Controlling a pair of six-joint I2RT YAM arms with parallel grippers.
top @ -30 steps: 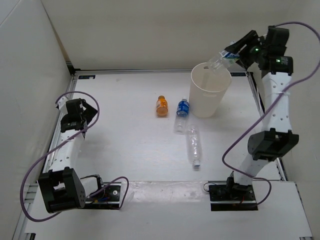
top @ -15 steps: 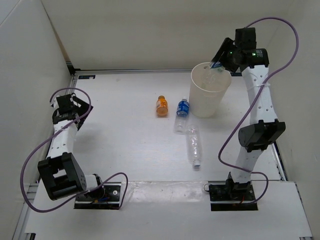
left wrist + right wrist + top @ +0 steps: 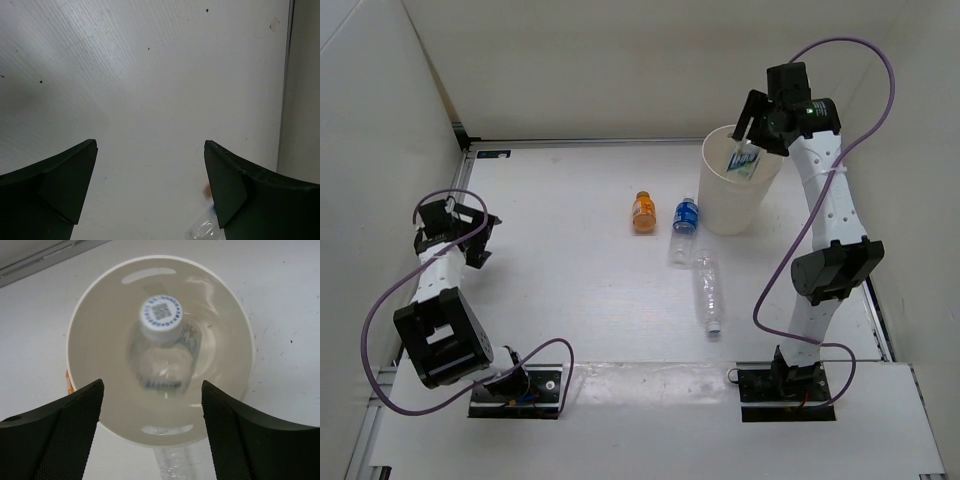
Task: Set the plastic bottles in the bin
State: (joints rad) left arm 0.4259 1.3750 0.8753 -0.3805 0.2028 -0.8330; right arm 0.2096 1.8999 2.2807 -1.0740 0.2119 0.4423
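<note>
Swung over the bin [image 3: 90, 355], right jaws wide, bottle [image 3: 161, 347] dropping in.
Hold centred till it lands (left jaws, 9 o'clock, also wide).

A tall round white bin [image 3: 725, 210] stands upright at the far right of the desk [image 3: 570, 270], and inside it is a clear, blue-labelled bottle [image 3: 161, 347], white cap up and blurred. Just left of the bin sit a short orange bottle [image 3: 642, 212] and a second blue-labelled bottle [image 3: 684, 228] lying on its side. A label-less clear bottle [image 3: 707, 290] lies nearer, white cap toward the near edge.
</note>
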